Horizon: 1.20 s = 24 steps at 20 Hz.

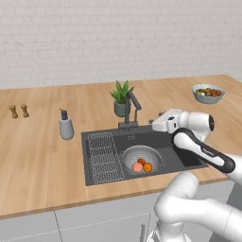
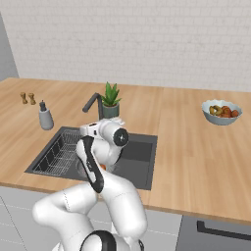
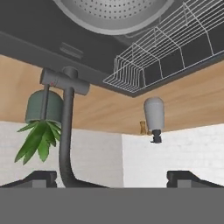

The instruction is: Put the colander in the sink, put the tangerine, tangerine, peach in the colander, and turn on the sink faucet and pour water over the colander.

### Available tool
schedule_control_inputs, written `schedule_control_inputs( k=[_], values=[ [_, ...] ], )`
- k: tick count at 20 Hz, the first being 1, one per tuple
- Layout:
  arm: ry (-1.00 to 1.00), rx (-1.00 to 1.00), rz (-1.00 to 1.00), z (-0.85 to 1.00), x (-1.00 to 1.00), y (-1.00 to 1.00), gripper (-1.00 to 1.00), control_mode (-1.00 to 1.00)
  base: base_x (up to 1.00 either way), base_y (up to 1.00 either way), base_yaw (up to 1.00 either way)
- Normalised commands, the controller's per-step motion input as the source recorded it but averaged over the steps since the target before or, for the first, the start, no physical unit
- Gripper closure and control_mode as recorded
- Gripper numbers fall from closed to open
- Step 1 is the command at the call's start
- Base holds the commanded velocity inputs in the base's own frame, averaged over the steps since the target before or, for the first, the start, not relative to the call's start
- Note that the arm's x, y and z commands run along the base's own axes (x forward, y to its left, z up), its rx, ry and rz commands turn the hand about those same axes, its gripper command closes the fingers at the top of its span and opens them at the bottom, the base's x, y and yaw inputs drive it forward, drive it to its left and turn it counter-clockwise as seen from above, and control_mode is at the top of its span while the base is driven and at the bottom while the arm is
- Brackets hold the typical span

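Observation:
The colander (image 1: 142,156) sits in the dark sink (image 1: 186,158), right of the wire rack (image 1: 103,156). Inside it lie the pale peach (image 1: 137,167) and two tangerines (image 1: 147,167), the second (image 1: 141,161) just behind. The faucet (image 1: 130,109) stands at the sink's back edge, its spout reaching over the sink. My gripper (image 1: 153,122) hovers over the sink's back right, level with the faucet and just right of it, pointing toward it. In the hand view my gripper (image 3: 113,179) is open and holds nothing. That view is upside down, with the faucet (image 3: 66,131) close to one fingertip (image 3: 39,178) and the colander (image 3: 113,15) at the top.
A potted plant (image 1: 122,98) stands right behind the faucet. A grey soap dispenser (image 1: 65,125) is left of the sink, and two small shakers (image 1: 19,111) stand at the far left. A bowl of mixed fruit (image 1: 208,93) sits at the back right of the wooden counter (image 1: 42,156).

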Motion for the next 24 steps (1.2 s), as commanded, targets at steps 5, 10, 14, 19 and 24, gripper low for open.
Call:
schedule_control_inputs(
  k=[5, 10, 14, 19, 24],
  values=[
    [0.4, 0.11, -0.27, 0.27, 0.01, -0.28, -1.0, -1.0, 0.0, 0.0, 0.0],
    [0.53, 0.22, -0.35, 0.22, 0.01, -0.23, -1.0, -1.0, 0.0, 0.0, 0.0],
    [0.53, 0.32, -0.35, 0.07, -0.02, -0.29, -1.0, -1.0, 0.0, 0.0, 0.0],
    [0.33, 0.45, -0.19, 0.0, -0.05, -0.25, -1.0, -1.0, 0.0, 0.0, 0.0],
    [0.12, 0.53, -0.1, -0.02, -0.01, 0.0, -1.0, -1.0, 0.0, 0.0, 0.0]
  ],
)
